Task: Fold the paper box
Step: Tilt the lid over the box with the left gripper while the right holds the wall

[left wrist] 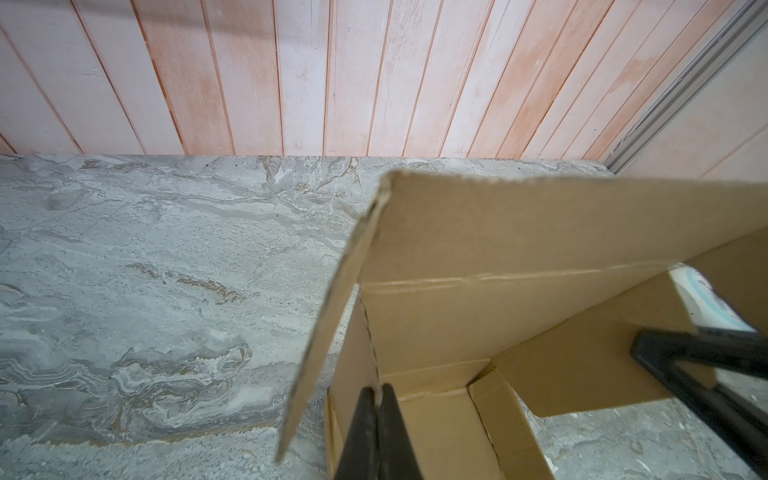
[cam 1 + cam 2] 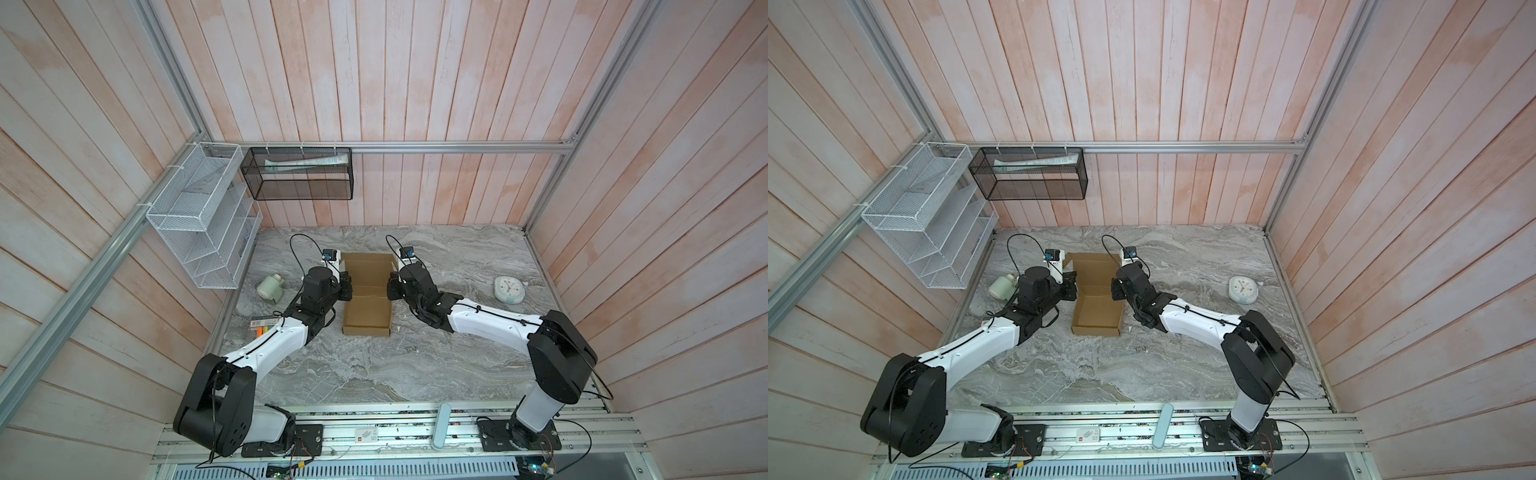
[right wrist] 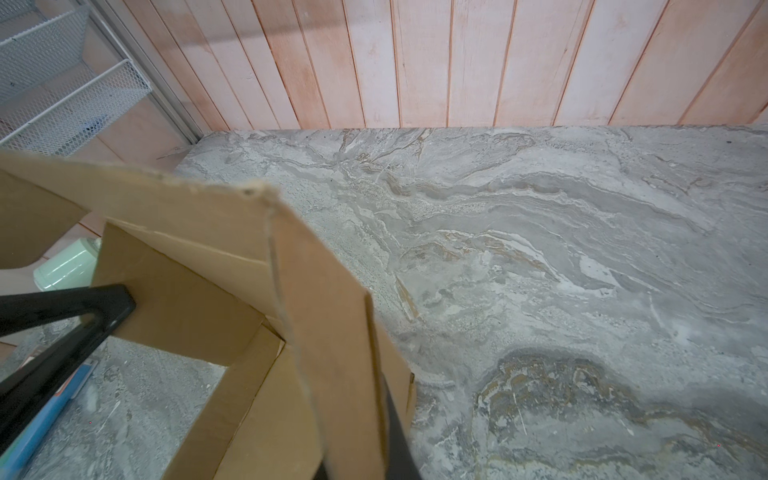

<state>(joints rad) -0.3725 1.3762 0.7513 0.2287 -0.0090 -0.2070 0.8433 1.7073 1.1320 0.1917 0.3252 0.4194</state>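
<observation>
The paper box is plain brown cardboard, half formed, in the middle of the marble table, with its lid panel lying toward the back wall. My left gripper is at the box's left wall. In the left wrist view it is shut on the top edge of that wall. My right gripper is at the right wall. In the right wrist view one black finger shows behind the raised flap, pinched against it; the other is hidden.
A pale green bottle lies left of the box and a round clock right of it. A coloured pack sits under the left arm. A white mesh rack and a black mesh basket hang at the back left.
</observation>
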